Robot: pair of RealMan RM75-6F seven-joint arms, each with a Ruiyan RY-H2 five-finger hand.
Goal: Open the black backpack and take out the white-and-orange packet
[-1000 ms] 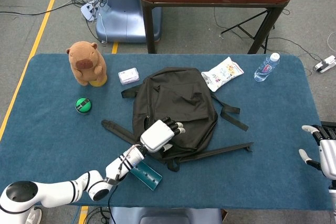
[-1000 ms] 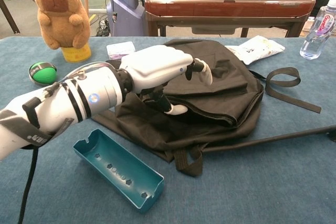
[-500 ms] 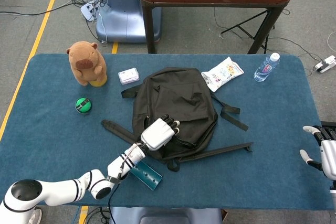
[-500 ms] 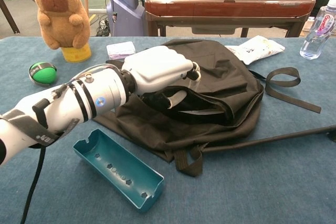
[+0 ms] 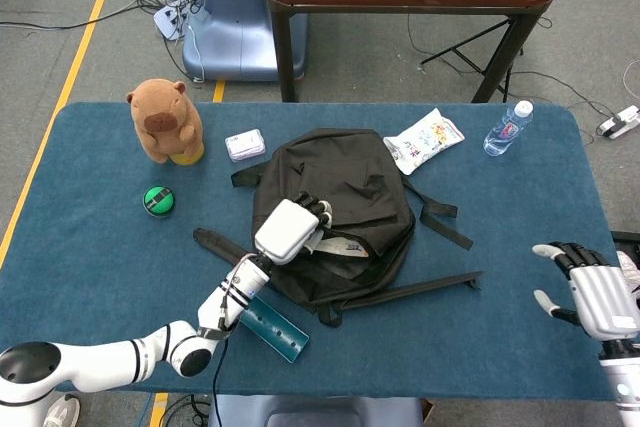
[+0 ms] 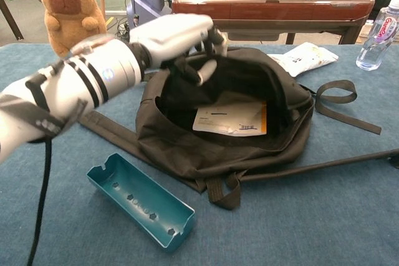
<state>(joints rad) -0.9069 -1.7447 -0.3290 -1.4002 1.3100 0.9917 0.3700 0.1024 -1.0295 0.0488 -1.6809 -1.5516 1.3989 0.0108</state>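
Black backpack [image 6: 187, 147], soft fabric, lying flat mid-table with straps trailing off to both sides. Main compartment open, upper flap lifted and held up by the left robot hand [image 6: 181, 32], fingers curled over the flap's edge. Dark interior exposed. White-and-orange packet [image 6: 230, 119] lying flat inside the open compartment: mostly white face with small dark print and a barcode-like mark, orange strip along its right edge. In the head view, packet [image 5: 335, 247] only partly visible below the lifted flap of the backpack [image 5: 350, 177].

No legible text, labels or numbers.
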